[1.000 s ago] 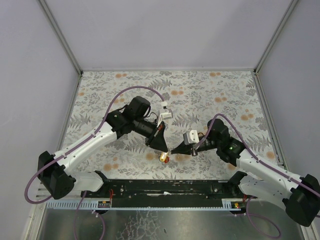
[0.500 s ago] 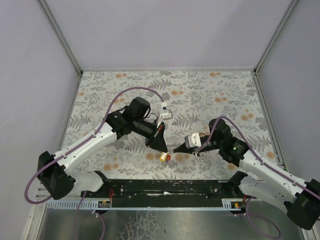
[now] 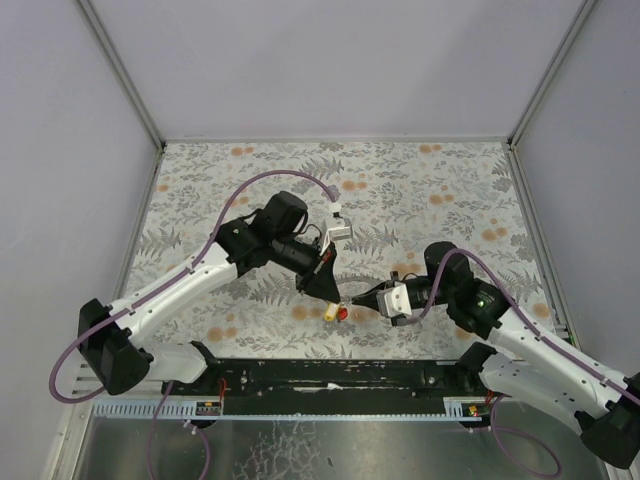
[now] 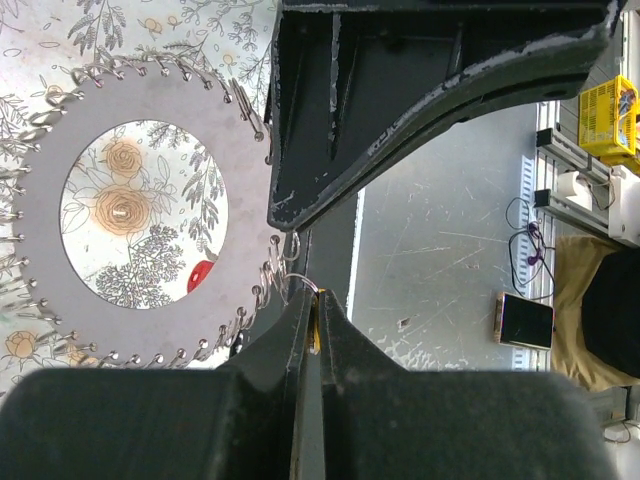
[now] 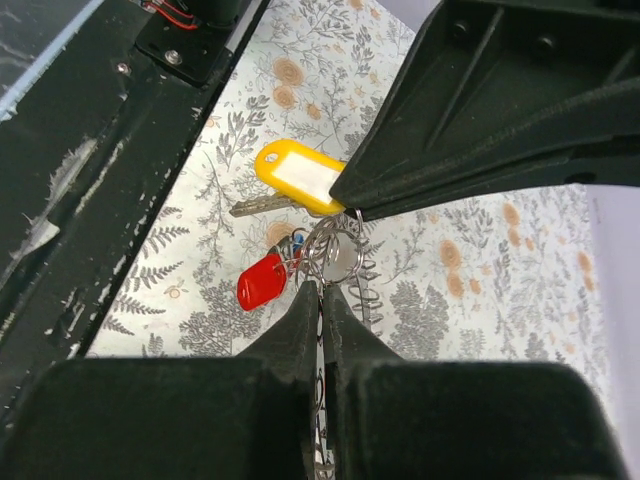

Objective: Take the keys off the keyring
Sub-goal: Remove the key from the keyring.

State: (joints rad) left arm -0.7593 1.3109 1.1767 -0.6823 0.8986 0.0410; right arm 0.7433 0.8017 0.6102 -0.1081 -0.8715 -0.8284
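Both grippers meet over the near middle of the table. My left gripper (image 3: 328, 292) is shut on the yellow-tagged key (image 5: 295, 180); a yellow sliver and a thin wire loop show between its fingertips in the left wrist view (image 4: 316, 305). My right gripper (image 3: 355, 302) is shut on the keyring (image 4: 145, 100), a flat grey ring with a coiled edge. In the right wrist view the keyring (image 5: 367, 285) is edge-on in that gripper (image 5: 321, 290). A red key (image 5: 262, 282) and a bit of blue hang from small wire loops (image 5: 335, 250). The red key (image 3: 342, 313) hangs well above the cloth.
A floral cloth (image 3: 420, 190) covers the table. The black base rail (image 3: 330, 375) runs along the near edge, just below the keys. Grey walls and metal posts (image 3: 120, 70) close in the sides and back.
My right wrist has swung down and to the right, its fingertips staying at the keys. My left gripper and the key bunch have shifted slightly right.
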